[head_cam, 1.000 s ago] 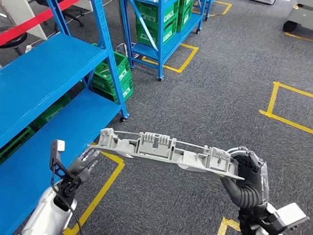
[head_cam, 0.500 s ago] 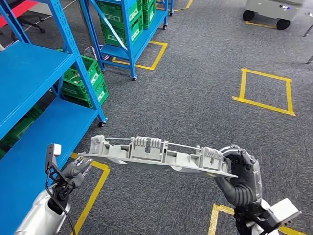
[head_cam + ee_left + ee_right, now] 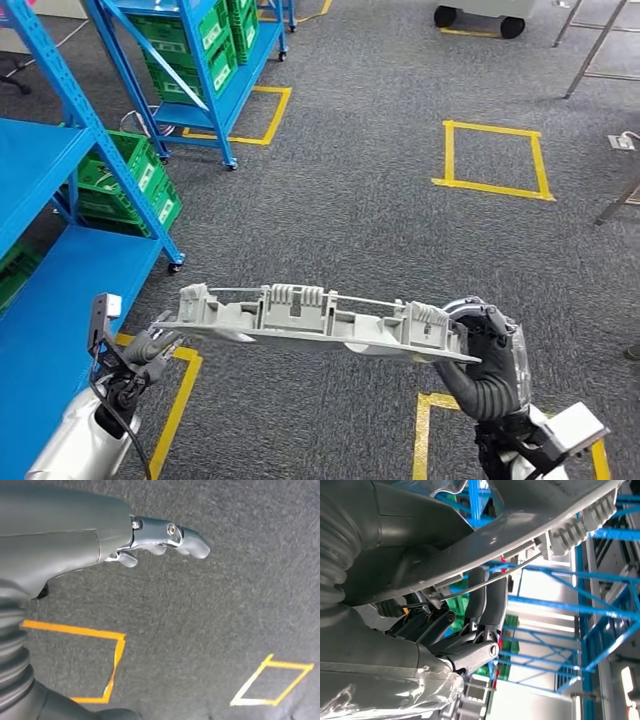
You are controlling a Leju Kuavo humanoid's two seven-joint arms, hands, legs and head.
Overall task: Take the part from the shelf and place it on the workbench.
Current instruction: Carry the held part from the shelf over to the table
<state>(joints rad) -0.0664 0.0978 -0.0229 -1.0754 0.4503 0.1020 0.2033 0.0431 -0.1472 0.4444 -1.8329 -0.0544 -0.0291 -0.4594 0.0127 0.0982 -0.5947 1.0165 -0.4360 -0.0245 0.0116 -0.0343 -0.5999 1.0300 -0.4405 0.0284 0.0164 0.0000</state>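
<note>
The part point(image 3: 317, 315) is a long grey plastic moulding with ribs and clips, held roughly level across the head view above the carpet. My right hand point(image 3: 490, 370) grips its right end, fingers wrapped around the edge. In the right wrist view the part point(image 3: 546, 505) runs over the dark fingers point(image 3: 486, 605) curled against it. My left hand point(image 3: 147, 352) is just below the part's left end, fingers stretched out; I cannot tell whether it touches. The left wrist view shows that hand point(image 3: 75, 535) holding nothing over the carpet.
A blue shelf point(image 3: 53, 290) stands at the left with green crates point(image 3: 128, 175) under it. A second blue rack point(image 3: 204, 60) is behind it. Yellow tape squares point(image 3: 490, 155) mark the grey carpet. A wheeled cart point(image 3: 475, 12) and a metal leg point(image 3: 596, 50) are far right.
The whole picture has shifted: the camera has turned right, so the blue shelves now sit further left. The part stays in my right hand, and the left hand stays near its left end.
</note>
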